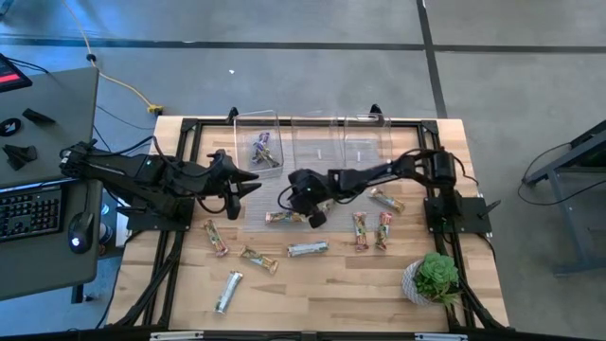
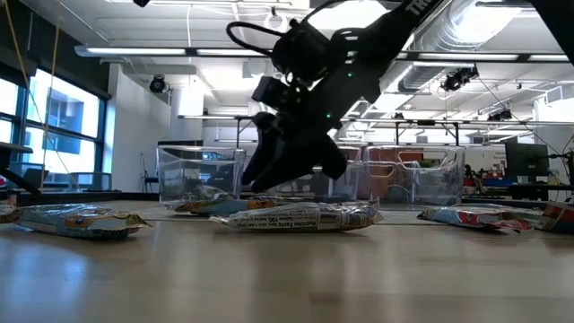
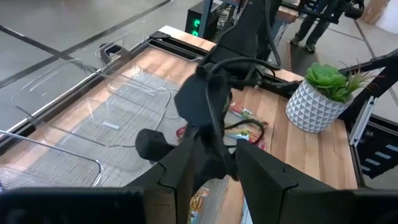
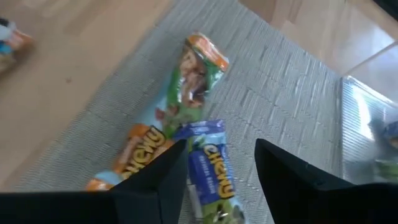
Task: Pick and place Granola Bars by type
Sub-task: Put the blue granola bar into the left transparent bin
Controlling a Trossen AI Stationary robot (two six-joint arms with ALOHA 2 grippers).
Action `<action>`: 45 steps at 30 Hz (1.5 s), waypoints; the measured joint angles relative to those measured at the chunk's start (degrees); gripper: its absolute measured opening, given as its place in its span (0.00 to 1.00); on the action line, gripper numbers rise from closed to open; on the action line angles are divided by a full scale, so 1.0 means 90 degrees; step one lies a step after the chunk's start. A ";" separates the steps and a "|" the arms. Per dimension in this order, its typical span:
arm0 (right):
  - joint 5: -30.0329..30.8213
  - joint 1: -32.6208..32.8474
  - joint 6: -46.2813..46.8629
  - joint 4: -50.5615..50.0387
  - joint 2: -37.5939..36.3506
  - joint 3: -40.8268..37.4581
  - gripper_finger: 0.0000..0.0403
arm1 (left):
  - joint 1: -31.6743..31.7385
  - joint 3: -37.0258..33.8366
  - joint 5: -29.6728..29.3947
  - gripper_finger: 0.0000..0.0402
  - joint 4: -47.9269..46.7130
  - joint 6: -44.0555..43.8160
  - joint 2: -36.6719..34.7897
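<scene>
The right gripper [image 4: 217, 168], fingers parted, hangs right over the blue bar [image 4: 210, 165], whose length runs between them, with the left gripper [image 1: 248, 183] farther off.

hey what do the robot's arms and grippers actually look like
Both arms are black and jointed, with dark cables looped along them. Each ends in two flat, angular black fingers: the left gripper and the right gripper. White lettering marks the right arm, beside a small green light.

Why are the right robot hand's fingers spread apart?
The right gripper is open, with a blue bar lying in the gap between its fingers. Why, I cannot tell.
</scene>
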 joint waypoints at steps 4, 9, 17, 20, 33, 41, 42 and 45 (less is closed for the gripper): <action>0.0060 -0.0066 0.0000 -0.0119 0.0020 0.0087 0.42 | 0.0001 0.0000 0.0090 0.29 -0.0015 0.0012 0.0000; 0.0020 -0.0028 -0.0040 -0.0476 0.0015 0.0096 0.42 | 0.0001 0.0000 0.0143 0.29 -0.0017 0.0012 0.0000; 0.1031 0.0273 -0.0416 -0.1847 0.0030 0.0297 0.42 | 0.0000 0.0000 0.0146 0.29 -0.0017 0.0032 0.0000; 0.1028 0.0284 -0.0460 -0.2205 0.0040 0.0500 0.42 | 0.0001 0.0000 0.0147 0.29 -0.0017 0.0032 0.0000; 0.1271 0.0272 -0.0708 -0.2241 0.0052 0.0665 0.34 | 0.0001 0.0000 0.0172 0.29 -0.0036 0.0032 0.0000; 0.1610 0.0278 -0.0660 -0.2128 0.0422 0.0697 0.33 | 0.0001 0.0000 0.0180 0.29 -0.0209 -0.0010 0.0002; 0.1666 0.0282 -0.0715 -0.2117 0.0468 0.0699 0.33 | 0.0001 0.0000 0.0180 0.29 -0.0213 -0.0010 0.0002; 0.1685 0.0289 -0.0816 -0.2115 0.0479 0.0699 0.33 | 0.0000 0.0000 0.0214 0.29 -0.0224 -0.0008 0.0002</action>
